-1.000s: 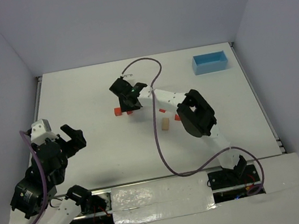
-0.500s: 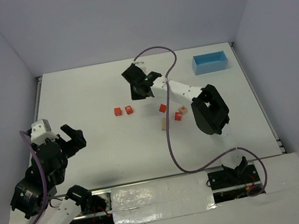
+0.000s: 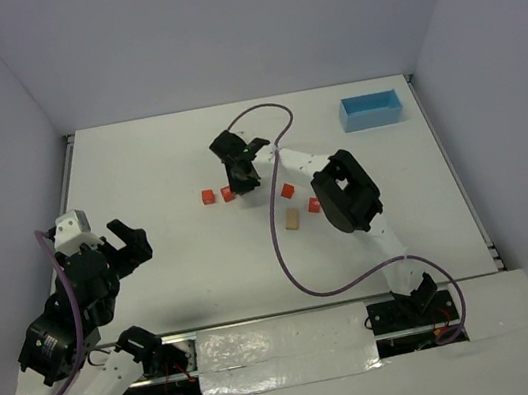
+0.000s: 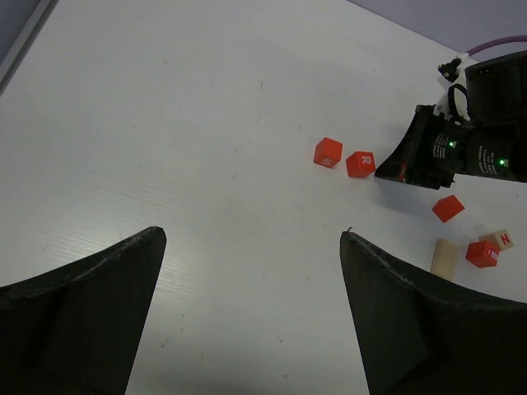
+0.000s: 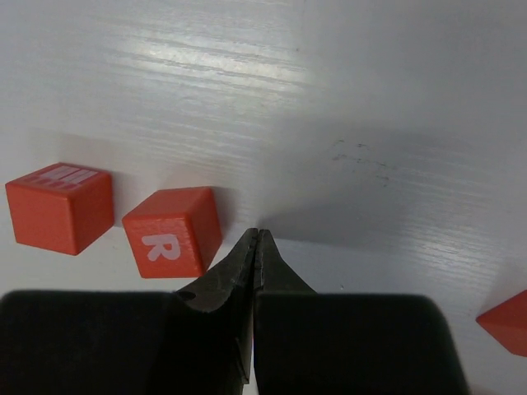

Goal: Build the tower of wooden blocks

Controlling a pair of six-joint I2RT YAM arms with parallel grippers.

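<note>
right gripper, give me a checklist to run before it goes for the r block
1. right gripper open for a pick: not ok, shut and empty.
2. R block within reach: ok, right beside the gripper.
3. R block flat on the table: ok.
4. Gap to the neighbouring red block: ok, they stand apart.
5. left gripper out of the way: ok, open, far from the blocks.
6. Stacking begun: not ok, every block seen lies single.
</note>
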